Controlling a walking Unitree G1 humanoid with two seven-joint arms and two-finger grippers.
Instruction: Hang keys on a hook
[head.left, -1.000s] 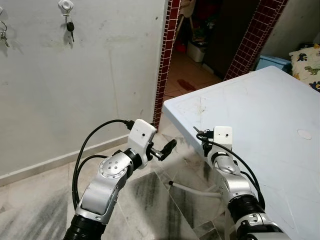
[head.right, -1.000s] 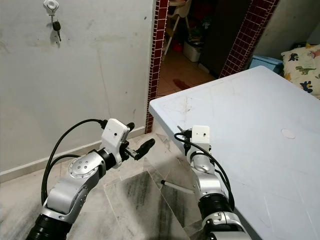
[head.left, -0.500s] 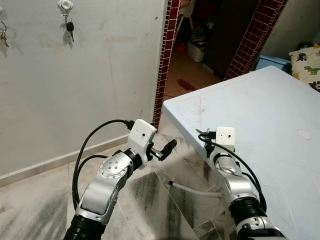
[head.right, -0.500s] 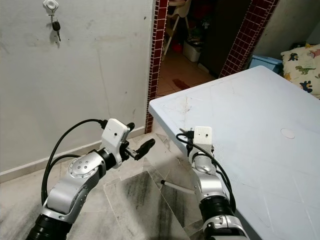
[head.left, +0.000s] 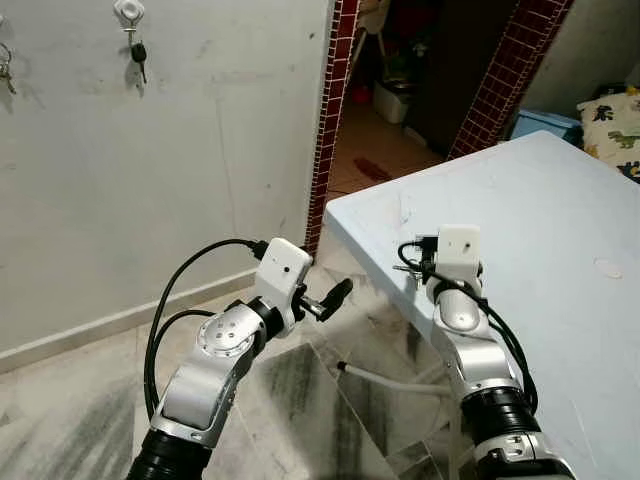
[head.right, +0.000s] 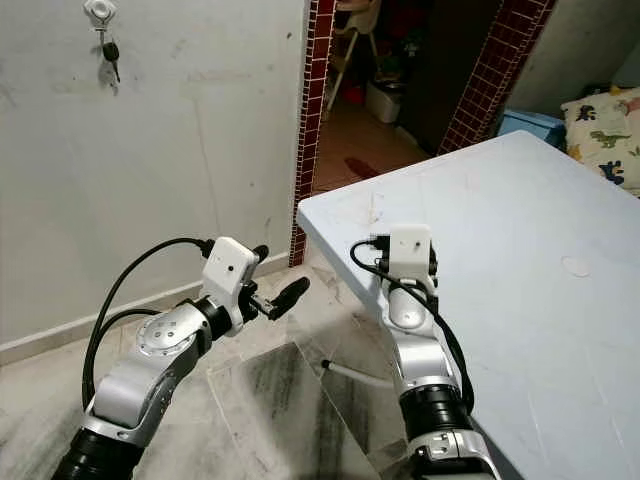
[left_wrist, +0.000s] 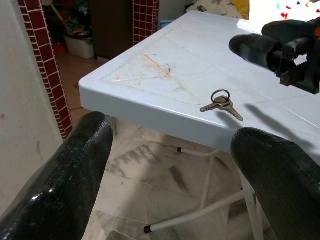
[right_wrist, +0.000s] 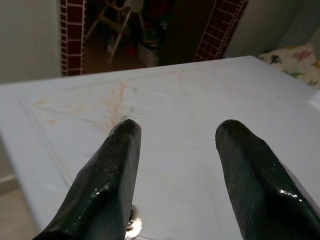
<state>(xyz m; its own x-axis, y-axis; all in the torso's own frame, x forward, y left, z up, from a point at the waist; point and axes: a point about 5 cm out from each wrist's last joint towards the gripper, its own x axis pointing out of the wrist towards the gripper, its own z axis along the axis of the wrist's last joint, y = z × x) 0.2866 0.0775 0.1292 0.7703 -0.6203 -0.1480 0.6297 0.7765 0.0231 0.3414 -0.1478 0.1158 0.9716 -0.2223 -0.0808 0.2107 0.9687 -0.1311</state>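
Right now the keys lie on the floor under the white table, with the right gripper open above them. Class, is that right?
Not quite: the keys lie on the white table near its edge, as the left wrist view shows. The right gripper is open above them.

Our two arms are silver metal with rounded, screw-studded joints and black ribbed cuffs lower down. Each wrist carries a white boxy camera housing fed by looping black cables. Our left pincer (head.left: 338, 294) and right pincer (right_wrist: 175, 165) have thick, glossy black fingers.
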